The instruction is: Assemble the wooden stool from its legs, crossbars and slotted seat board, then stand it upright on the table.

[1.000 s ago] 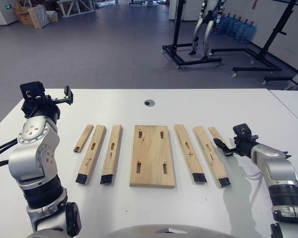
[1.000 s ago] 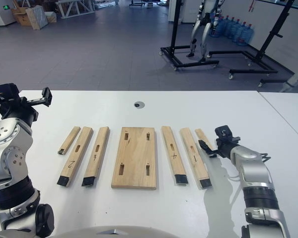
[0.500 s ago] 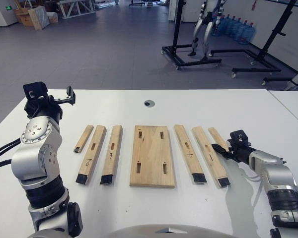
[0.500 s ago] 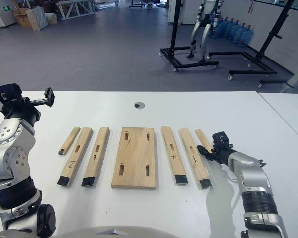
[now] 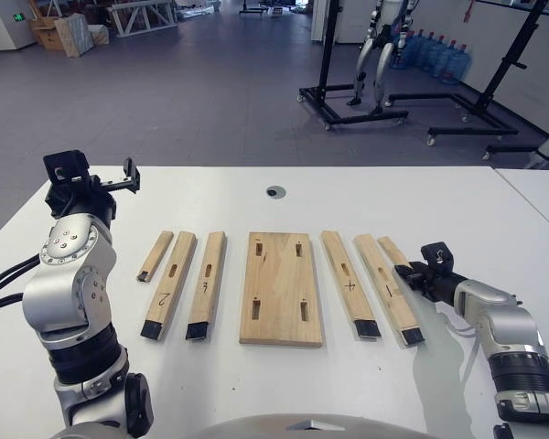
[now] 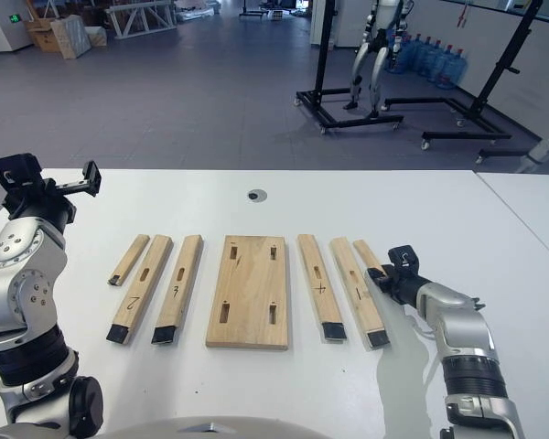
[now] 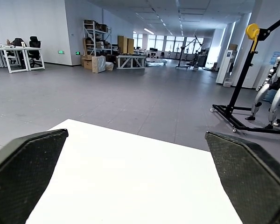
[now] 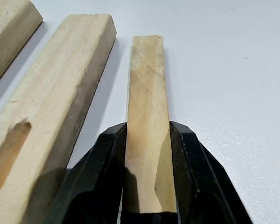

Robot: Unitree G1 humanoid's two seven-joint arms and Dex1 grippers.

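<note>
Right gripper (image 5: 408, 271), nearest on the counter (image 5: 375, 197), has slid in low over the last second from just outside the row and now sits on the near end of the right crossbar (image 8: 147, 79). In the right wrist view its two black fingers (image 8: 107, 154) lie against both long edges of the stick with no gap showing, so I read it as clamped on the crossbar. The stick is flat on the counter, not lifted. Meaning for the task: this looks like the first pick, with no joint made yet; next would be a lift clear of the neighbouring leg. From the gripper the crossbar runs away toward 11 o'clock. The leg marked with a dash (image 5: 387, 288) lies just beside it at 9 o'clock, apart from it by a thin strip of counter. The leg marked with a cross (image 5: 346, 279) is next at 9 o'clock, then the slotted seat board (image 5: 279, 286) in the middle of the row. At 9 o'clock of the board lie two more legs (image 5: 208, 283) and (image 5: 169, 283), then the left crossbar (image 5: 155, 254); none of these has shifted. Farthest, at 10 o'clock of the board, the left gripper (image 7: 140, 186) is held raised over the counter's far left part, pads wide apart and holding nothing.
</note>
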